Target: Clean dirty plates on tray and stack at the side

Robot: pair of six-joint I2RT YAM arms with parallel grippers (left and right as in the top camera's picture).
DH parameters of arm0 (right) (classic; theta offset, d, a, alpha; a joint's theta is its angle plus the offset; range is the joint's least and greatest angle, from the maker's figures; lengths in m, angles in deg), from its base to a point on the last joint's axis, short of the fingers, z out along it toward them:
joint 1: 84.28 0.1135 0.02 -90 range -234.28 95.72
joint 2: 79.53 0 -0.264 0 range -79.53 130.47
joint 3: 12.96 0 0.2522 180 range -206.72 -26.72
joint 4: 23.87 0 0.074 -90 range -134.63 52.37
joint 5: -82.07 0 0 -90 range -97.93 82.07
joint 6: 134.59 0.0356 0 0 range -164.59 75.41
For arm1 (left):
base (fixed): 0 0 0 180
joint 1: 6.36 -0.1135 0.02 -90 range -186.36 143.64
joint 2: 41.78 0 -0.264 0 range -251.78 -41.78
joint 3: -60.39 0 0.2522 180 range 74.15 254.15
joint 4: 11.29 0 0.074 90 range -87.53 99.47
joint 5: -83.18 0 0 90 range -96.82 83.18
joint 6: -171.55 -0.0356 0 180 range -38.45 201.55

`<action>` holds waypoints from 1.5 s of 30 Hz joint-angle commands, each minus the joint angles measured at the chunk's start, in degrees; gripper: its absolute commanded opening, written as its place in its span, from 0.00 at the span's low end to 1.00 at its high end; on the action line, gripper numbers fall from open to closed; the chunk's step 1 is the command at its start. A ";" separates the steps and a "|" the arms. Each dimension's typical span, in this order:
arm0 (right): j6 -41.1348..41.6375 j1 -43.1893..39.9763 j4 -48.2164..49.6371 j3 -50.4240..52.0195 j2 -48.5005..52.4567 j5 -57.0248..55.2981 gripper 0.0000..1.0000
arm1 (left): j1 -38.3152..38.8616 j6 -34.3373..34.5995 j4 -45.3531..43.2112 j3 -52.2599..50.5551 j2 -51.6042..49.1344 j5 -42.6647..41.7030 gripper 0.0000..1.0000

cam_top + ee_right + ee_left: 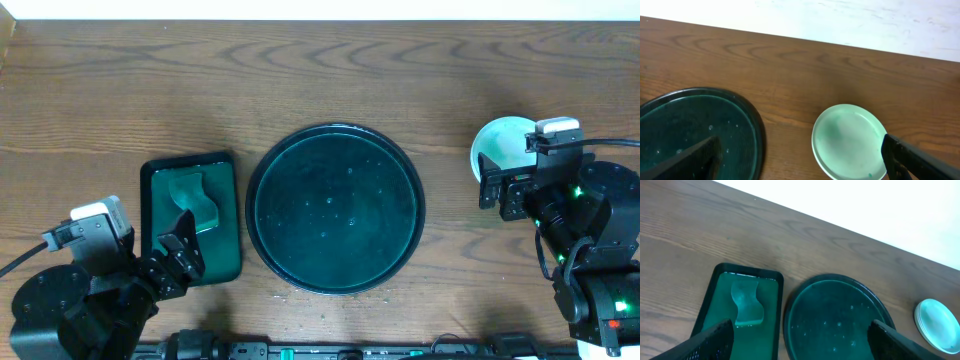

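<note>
The left gripper point(178, 245) sits at the bottom left of the overhead view. Its jaws are spread wide and hold nothing. From above it overlaps the lower part of the small tray point(150, 225). In the left wrist view its dark fingers point(710, 341) enter from the two bottom corners, far apart, with only the table scene showing between them.

Just beyond them, at the lower left of that view, a pale green sponge point(747, 302) lies flat in the small tray. It is narrowed at its middle and lies lengthwise along the tray.

Right beside the small tray, in the middle of the overhead view, is the round tray point(335, 128). It is close to the small tray but not touching it. Its dark surface is speckled with small droplets.

The right gripper point(502, 186) is at the right edge of the overhead view. It is also fully spread and has hold of nothing. In the right wrist view its fingers point(920, 161) rise from the bottom corners.

The plates point(850, 142) lie ahead of it on the table point(800, 65), to the right of the tray and apart from it. The top one is pale mint. In the left wrist view layered rims show at the stack's edge, so they look stacked. From above, the gripper covers their lower right part; it is not touching them.

Bare wood grain shows in every view.
</note>
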 commanded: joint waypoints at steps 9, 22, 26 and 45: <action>-0.68 0.39 -0.13 -0.13 0.02 -0.33 0.99 | 5.40 -0.59 -39.39 -21.97 11.61 0.33 0.86; -0.68 0.39 -0.20 -0.13 0.00 -0.31 0.99 | 5.79 -0.57 -71.80 -56.33 33.20 0.33 0.86; -0.68 0.39 -0.55 -0.13 0.02 -0.31 0.99 | 5.73 -0.59 -76.43 -60.78 34.64 0.35 0.86; -0.68 0.39 -0.57 -0.13 0.00 -0.33 0.99 | 5.73 -0.59 -78.03 -73.70 34.64 0.33 0.86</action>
